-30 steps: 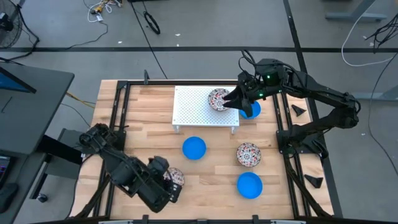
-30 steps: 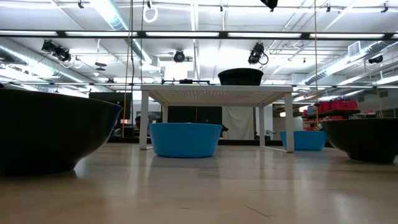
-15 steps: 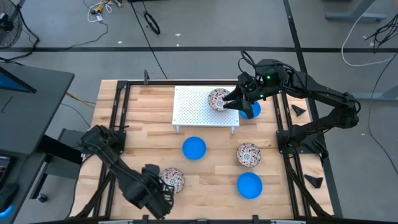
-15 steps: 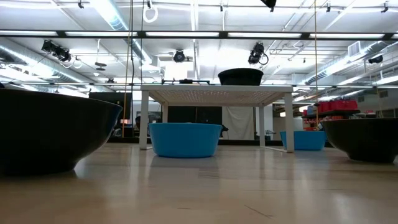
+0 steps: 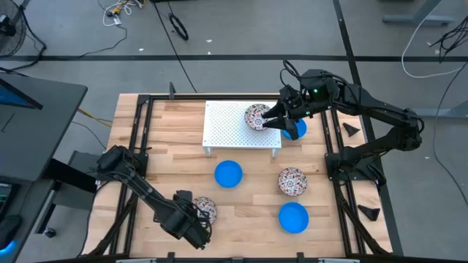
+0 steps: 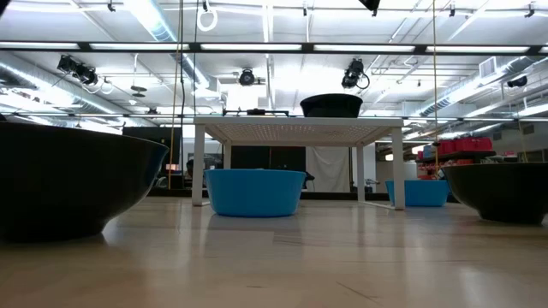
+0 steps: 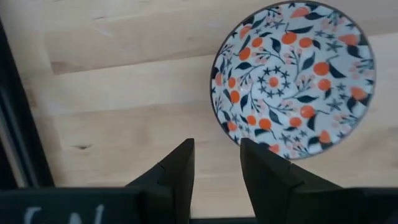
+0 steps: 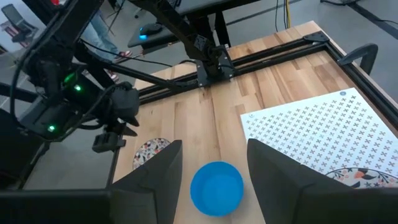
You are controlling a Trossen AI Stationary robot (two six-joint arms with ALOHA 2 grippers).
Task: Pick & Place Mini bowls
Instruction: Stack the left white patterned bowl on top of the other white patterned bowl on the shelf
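1. In the high view the right gripper point(image 5: 276, 117) covers part of a blue bowl point(image 5: 297, 130) beside the white rack point(image 5: 242, 125); its fingertips can be seen at the floral bowl on the rack.
2. The left gripper point(image 5: 196, 228) hides one edge of a floral bowl point(image 5: 205, 210).
3. In the low view two dark bowls point(image 6: 68, 180) are cut by the picture's edges, and their pattern cannot be seen.
4. The right wrist view shows only a slice of the floral bowl on the rack point(image 8: 360, 177).

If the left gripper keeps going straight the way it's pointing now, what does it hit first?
Probably the bare table. The left gripper points down at the wood with its jaws slightly apart, right beside the rim of a floral bowl. Depth is unclear, so one finger might clip that rim.
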